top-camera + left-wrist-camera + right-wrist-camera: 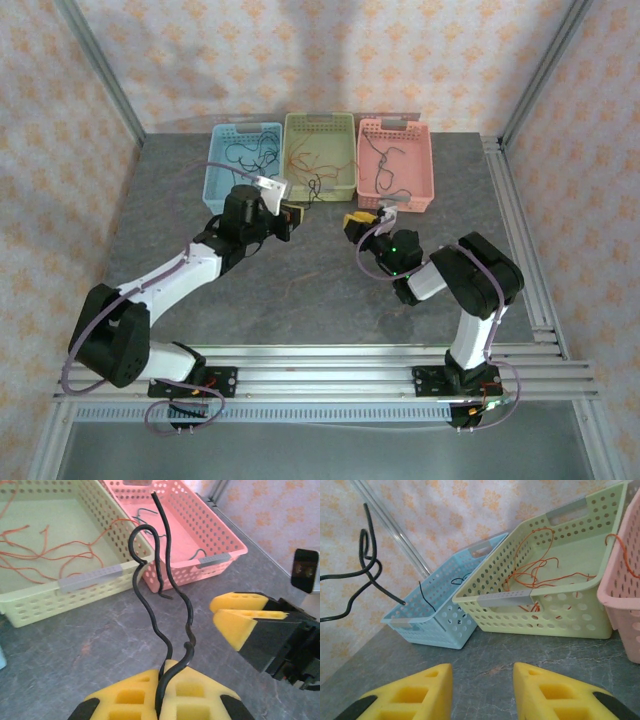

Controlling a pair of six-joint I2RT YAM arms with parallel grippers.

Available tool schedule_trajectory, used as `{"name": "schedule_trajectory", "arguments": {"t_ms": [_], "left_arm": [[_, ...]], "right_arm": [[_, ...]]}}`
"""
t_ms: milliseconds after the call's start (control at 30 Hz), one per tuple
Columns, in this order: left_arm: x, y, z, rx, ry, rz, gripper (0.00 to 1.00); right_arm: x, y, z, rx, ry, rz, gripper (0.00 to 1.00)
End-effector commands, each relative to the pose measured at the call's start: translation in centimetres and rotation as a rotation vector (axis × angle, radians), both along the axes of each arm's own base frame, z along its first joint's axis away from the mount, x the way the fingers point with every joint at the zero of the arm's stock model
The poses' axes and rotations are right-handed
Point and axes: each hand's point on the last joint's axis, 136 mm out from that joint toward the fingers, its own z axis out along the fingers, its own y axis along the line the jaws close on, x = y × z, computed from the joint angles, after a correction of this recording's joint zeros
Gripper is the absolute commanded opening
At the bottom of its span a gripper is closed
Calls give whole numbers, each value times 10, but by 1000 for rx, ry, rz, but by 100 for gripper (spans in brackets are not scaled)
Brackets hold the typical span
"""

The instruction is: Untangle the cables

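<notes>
While scanning from the left: just left of the green basket (320, 117), a blue basket (215, 165) with thin dark cables (246, 151) inside. Near the green basket's front left corner, left claw (161, 680) clamped together on two black cables (188, 615), sticking out from the pads, kinked, crossing each other higher up, free ends in the air before the green basket. Inside the green basket, loose red-orange cables (530, 577) spread over its floor. Before the green basket's front right corner, above the grey worktop (300, 290), right claw (482, 680) with pads apart, clasping nothing, close beside the left claw. Just right of the green basket, a pink basket (428, 170) with dark wires (385, 165) within.
</notes>
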Motion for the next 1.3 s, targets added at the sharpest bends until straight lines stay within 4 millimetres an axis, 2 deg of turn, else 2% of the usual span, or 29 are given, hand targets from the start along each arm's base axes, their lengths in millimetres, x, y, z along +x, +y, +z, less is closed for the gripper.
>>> {"name": "schedule_trajectory", "arguments": {"t_ms": [0,233,400,567,733,800,900,1167,1200,1267], "left_arm": [[-11,-18,10,-35,46,-112,0],[-28,-33,-5,-20,131,-215,0],[-42,-41,-16,45,172,-264,0],[-50,-44,-13,50,166,-285,0],[-51,-44,-9,53,160,-286,0],[-51,-44,-13,59,169,-285,0],[-50,-44,-18,69,176,-281,0],[-43,-39,-18,85,169,-230,0],[-42,-38,-17,84,169,-224,6],[-40,-36,-14,82,168,-207,27]], "right_arm": [[-8,15,4,-24,-41,79,37],[-22,34,7,-85,-110,160,44],[-23,36,6,-95,-116,160,46],[-23,37,5,-90,-109,167,45],[-25,41,5,-88,-111,196,28],[-27,43,5,-87,-112,207,14],[-27,43,4,-88,-112,211,2],[-25,41,4,-90,-110,194,0],[-24,40,3,-91,-110,190,0],[-23,39,3,-91,-108,181,0]]}}
